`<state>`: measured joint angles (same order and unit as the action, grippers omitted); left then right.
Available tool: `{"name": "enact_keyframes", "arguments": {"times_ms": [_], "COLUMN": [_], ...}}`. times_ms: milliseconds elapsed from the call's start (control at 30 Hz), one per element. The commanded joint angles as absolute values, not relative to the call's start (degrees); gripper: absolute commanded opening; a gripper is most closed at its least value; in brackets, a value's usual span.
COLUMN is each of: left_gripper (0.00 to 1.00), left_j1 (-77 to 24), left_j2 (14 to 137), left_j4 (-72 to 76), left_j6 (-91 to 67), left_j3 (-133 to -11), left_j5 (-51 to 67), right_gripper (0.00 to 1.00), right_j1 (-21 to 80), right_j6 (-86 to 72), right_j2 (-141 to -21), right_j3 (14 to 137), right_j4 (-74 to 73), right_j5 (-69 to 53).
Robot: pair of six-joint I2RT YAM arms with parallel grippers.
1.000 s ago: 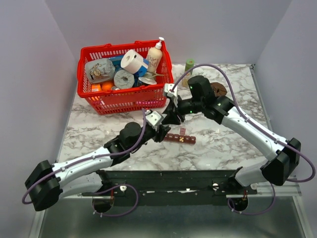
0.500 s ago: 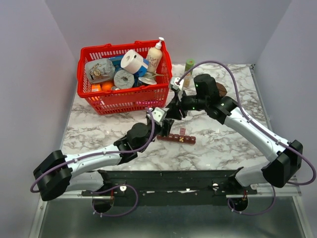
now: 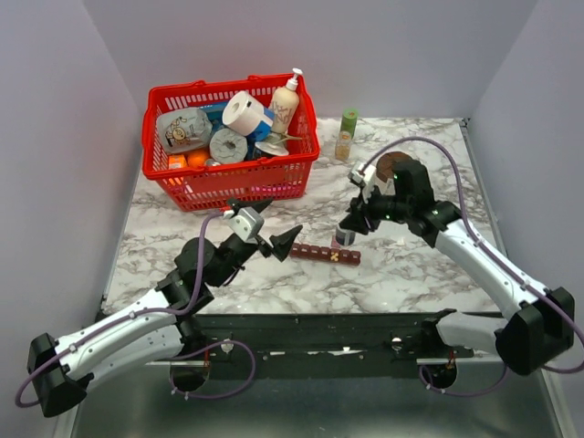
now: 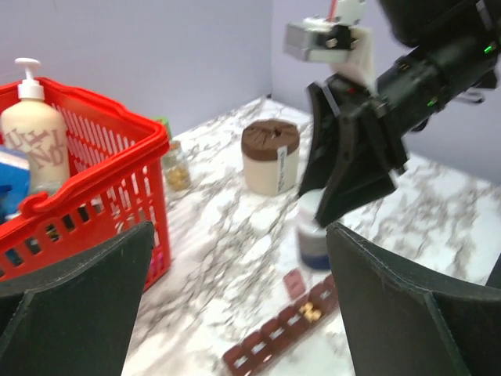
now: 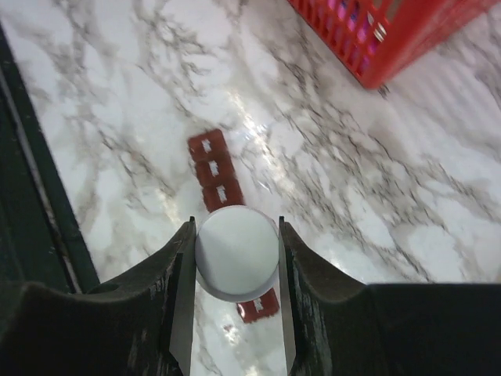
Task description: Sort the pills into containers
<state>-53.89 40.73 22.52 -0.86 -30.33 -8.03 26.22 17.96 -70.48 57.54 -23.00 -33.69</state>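
**item:** pill strip (image 3: 327, 255), dark red-brown, a row of small square compartments.

**location:** flat on the marble worktop (image 3: 182, 242), in front of the red basket (image 3: 228, 187), between the two arms and nearer the right one.

**orientation:** the long axis runs left to right in the top view, close to parallel with the near edge. its right end dips slightly toward the arm bases, and the openings face up. one lid (image 4: 295, 282) is flipped open on the far side, right of the middle. a few yellow pills (image 4: 311, 311) lie in a compartment beside it. the other lids appear shut.

**change noted:** a second ago both end effectors met close together above the strip. the left end effector (image 3: 271, 228) has since sprung wide apart, holds nothing, and has drawn back to the left of the strip. the right end effector (image 3: 348, 228) has shifted right and lower. it is clamped on a small white-capped bottle (image 4: 313, 244), upright, just behind the strip's right half. whether the bottle's base touches the worktop cannot be told.

**reading (judgement):** the bottle now rests with the right arm alone. with its cap on, it is probably being set aside, not poured. only one compartment shows pills, so most of the sorting remains.

**also present:** cream tub with brown top (image 4: 270, 157) and green-capped bottle (image 3: 348, 128), both well apart from the strip.
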Motion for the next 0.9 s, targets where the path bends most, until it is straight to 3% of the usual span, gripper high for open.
{"name": "enact_keyframes", "arguments": {"times_ms": [0,267,633,733,867], "left_gripper": [0.99,0.99,0.99,0.99,0.99], "left_j1": [-52.91,-52.91,-53.0,-53.0,-53.09], "left_j2": [37.09,37.09,38.58,38.85,39.55], "left_j4": [4.95,-1.41,-2.29,-2.64,-3.6], "left_j6": [10.62,17.65,19.51,19.86,22.31], "left_j3": [-30.67,-29.09,-28.3,-28.13,-27.34], "left_j5": [-3.43,-0.09,4.13,5.18,8.69], "right_gripper": [0.08,0.17,0.23,0.29,0.53], "right_j1": [21.55,10.29,-5.0,-5.45,-6.15], "right_j6": [26.1,29.61,30.06,29.8,29.09], "right_j2": [-62.77,-62.66,-72.07,-73.38,-73.04], "right_j3": [47.66,40.08,40.52,40.6,40.78], "right_j4": [-14.69,-10.02,-8.0,-7.82,-8.08], "right_j5": [-27.44,-26.72,-26.02,-26.28,-27.15]}}
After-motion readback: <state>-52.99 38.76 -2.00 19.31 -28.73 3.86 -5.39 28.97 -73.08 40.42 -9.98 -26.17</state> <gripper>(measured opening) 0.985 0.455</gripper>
